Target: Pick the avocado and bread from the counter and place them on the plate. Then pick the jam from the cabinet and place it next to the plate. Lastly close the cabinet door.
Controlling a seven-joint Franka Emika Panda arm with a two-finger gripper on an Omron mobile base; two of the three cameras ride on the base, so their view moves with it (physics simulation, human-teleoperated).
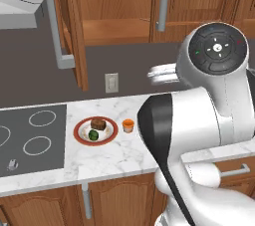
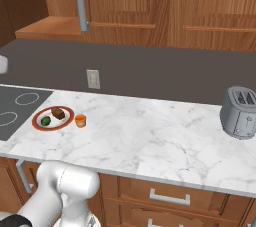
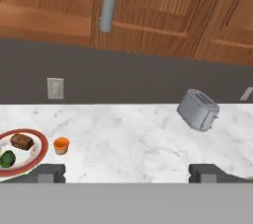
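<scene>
Marble tabletop (image 2: 150, 136), white with grey veins: your round red-rimmed plate (image 1: 80, 133) carries the blocky brown bread (image 1: 98, 124) and the small green avocado (image 1: 93, 135). The orange jam (image 1: 128, 126) stands just beside its right rim. You see the cabinet door (image 1: 74, 26) ajar, its top cut off. Your jaws (image 3: 128, 172) stand wide apart, holding nothing. The chrome toaster (image 2: 240, 112) sits well apart, with bare marble between.

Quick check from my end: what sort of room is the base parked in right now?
A home kitchen, rendered. Signs: a stovetop with ring burners set into the marble counter, a toaster further along it, and wooden wall cabinets above.
</scene>
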